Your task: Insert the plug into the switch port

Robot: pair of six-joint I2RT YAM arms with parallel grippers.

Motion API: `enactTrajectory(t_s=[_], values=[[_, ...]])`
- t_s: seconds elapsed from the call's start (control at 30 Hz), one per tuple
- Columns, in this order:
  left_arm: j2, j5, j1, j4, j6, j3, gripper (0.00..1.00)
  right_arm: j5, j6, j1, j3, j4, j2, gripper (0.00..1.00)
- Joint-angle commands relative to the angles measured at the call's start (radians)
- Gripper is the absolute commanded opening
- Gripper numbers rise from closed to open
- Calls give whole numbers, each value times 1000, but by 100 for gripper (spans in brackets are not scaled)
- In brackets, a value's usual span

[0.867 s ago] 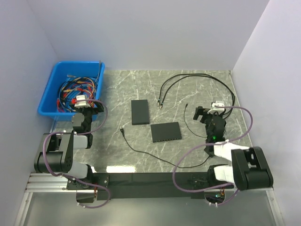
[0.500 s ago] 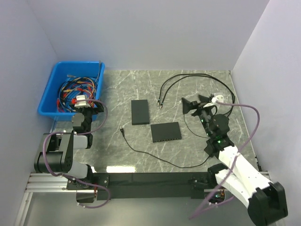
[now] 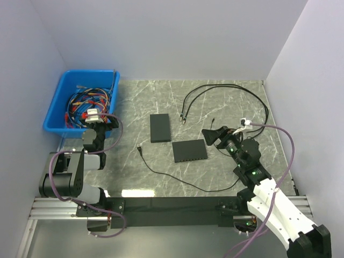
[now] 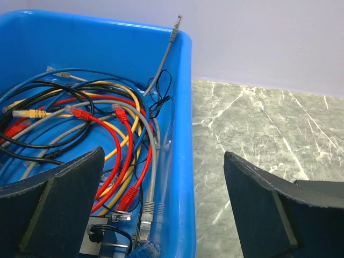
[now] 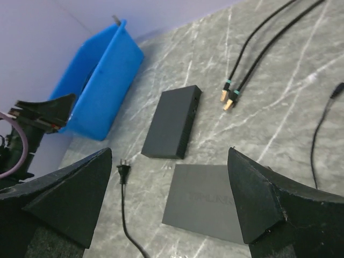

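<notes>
The right fingers [image 5: 64, 199] are spread wide and hold nothing. They hang over the table [image 3: 226, 97] just beside the right edge of the flat black box [image 5: 207, 201], which is probably the switch. A thicker black box [image 5: 173, 122] lies just beyond it.

The left fingers [image 4: 64, 204] are also spread and empty, parked at the blue bin [image 4: 183, 107] of loose cables, well apart from the work.

No plug is in hand yet. A two-pin plug [image 5: 122, 171] lies left of the flat box, and a pair of gold-tipped plugs [image 5: 228, 99] lies beyond the boxes. The views do not show which one the port takes, so the first risk is picking up the wrong one.

The ports themselves are hard to make out, so a badly lined-up approach could jam the plug against the casing. Both boxes sit loose on the table, and a sideways push would likely slide the box away, since the left arm is too far off to brace it. A grip on the cord instead of the plug body would let the plug swivel.
</notes>
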Motion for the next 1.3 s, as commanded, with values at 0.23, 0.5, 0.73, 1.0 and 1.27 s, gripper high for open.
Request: enactTrajectory(t_s=[0.23, 0.5, 0.73, 1.0, 1.27], values=[[-148, -108, -50, -865, -163, 330, 99, -2, -46, 7, 56, -40, 22, 92], [-341, 189, -59, -867, -326, 356, 100, 42, -66, 7, 26, -27, 18, 92], [-536, 362, -95, -872, -384, 425, 100, 36, -64, 7, 28, -29, 39, 91], [-599, 549, -103, -466, -646, 302, 99, 44, -63, 8, 28, -35, 35, 90], [-339, 859, -178, -444, -690, 420, 99, 50, -66, 7, 28, -49, 41, 90]])
